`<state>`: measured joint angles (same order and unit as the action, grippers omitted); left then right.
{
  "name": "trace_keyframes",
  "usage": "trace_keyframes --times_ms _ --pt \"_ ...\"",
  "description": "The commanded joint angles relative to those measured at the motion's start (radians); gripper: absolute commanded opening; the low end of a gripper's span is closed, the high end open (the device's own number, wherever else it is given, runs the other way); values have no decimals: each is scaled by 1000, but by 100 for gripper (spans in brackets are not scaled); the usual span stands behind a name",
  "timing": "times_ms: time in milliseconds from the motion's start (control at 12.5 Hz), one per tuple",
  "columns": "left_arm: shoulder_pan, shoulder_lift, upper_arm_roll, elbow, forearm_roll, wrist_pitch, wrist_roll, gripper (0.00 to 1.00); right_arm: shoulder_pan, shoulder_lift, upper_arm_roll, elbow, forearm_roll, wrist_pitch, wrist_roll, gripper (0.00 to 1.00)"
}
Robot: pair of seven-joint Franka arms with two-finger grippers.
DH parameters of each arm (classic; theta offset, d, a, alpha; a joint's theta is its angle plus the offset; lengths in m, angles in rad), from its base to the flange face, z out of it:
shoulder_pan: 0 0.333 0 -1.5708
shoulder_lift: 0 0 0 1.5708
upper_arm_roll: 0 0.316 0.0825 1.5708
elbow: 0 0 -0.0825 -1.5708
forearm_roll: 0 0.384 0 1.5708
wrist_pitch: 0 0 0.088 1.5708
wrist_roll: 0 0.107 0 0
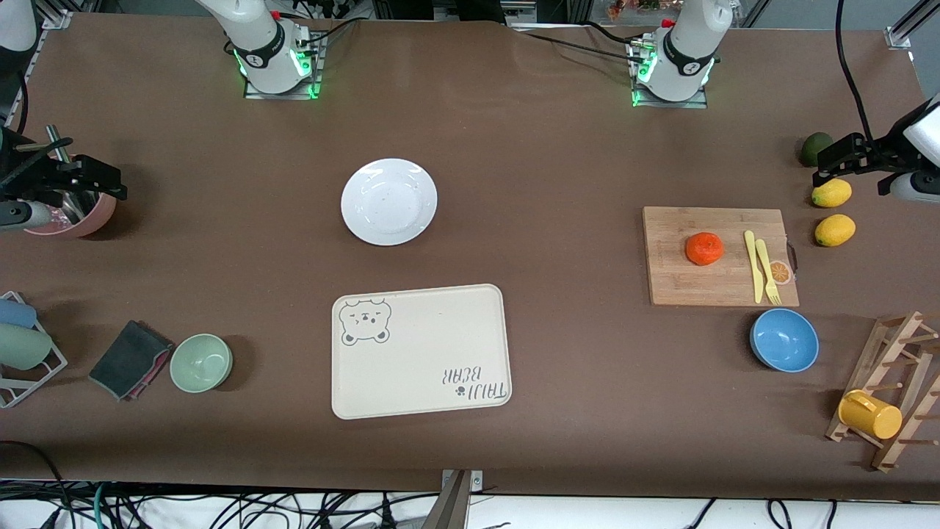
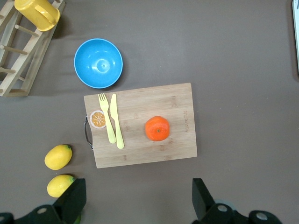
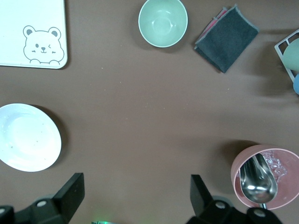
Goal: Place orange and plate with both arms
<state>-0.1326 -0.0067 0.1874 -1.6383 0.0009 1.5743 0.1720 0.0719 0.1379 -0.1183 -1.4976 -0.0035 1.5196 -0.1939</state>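
Right now the orange [image 1: 705, 248] sits on a wooden cutting board [image 1: 683, 283] toward the left arm's end of the desk [image 1: 558, 147], dimpled top facing up; being round, it has no long axis. A yellow knife [image 1: 752, 264] and fork [image 1: 767, 272] lie beside it on the board. The plate [image 1: 388, 201] rests face up near the desk's middle, well apart from the orange. Nearer the front camera lies a cream tray [image 1: 420, 351] printed with a bear and two lines of lettering. The left pincer [image 1: 826, 160] hangs over the lemons [image 1: 831, 193], fingers spread; the right pincer [image 1: 92, 176] hangs over a pink cup [image 1: 81, 220], also spread.
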Motion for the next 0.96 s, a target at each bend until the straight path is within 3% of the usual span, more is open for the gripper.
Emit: trace_keyframes --times_ms 0,883 --pt "-9 2 14 12 -32 -7 20 100 -3 -1 0 13 14 -18 1 100" --pt "-16 2 14 14 -30 -7 20 100 -3 -3 -4 10 28 -18 2 100"
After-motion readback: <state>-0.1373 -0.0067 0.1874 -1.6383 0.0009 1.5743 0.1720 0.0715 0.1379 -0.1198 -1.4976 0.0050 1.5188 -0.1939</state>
